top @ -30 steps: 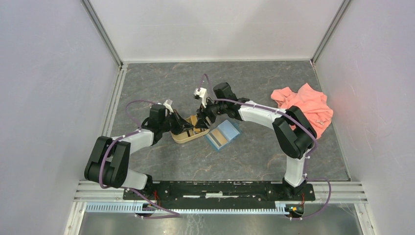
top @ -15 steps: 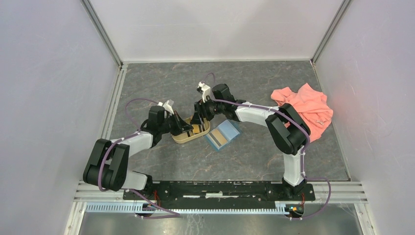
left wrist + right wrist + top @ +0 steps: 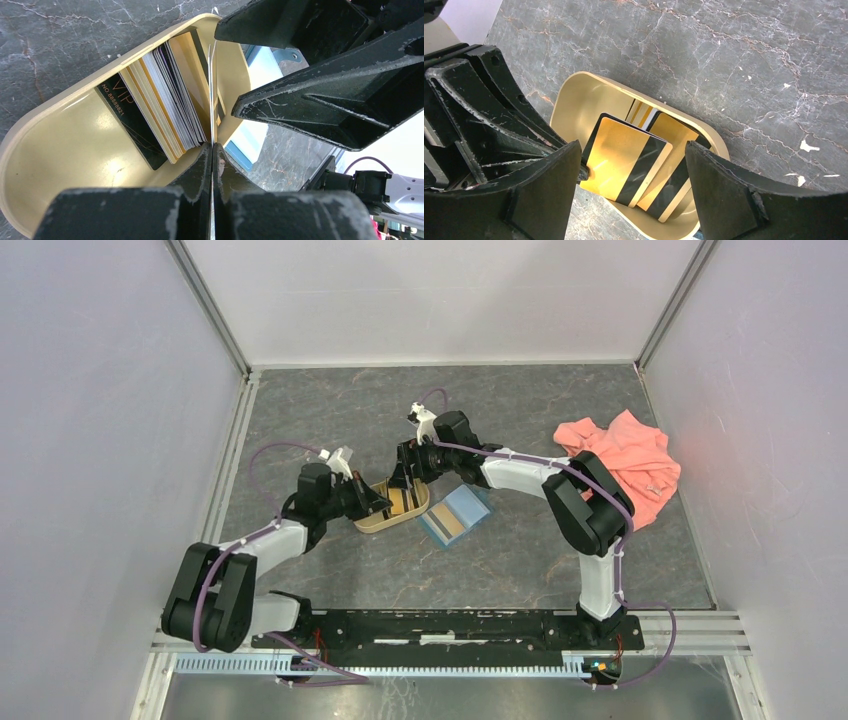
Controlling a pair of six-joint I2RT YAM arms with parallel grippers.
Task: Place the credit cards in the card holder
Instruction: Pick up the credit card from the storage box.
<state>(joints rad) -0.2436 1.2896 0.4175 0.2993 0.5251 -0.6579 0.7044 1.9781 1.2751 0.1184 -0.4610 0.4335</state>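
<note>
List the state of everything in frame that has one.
left gripper: shut on a gold card
right gripper: open, straddling that card
other cards: stacked on edge in the tray
card holder: open, flat beside the tray
pink cloth: crumpled

On grey marbled surface, near centre: tan oval tray holding gold and dark credit cards. Left jaws at tray's left end, right jaws over its far rim. Just right of tray, open teal card holder, gold strip inside. Far right, crumpled pink cloth.
</note>
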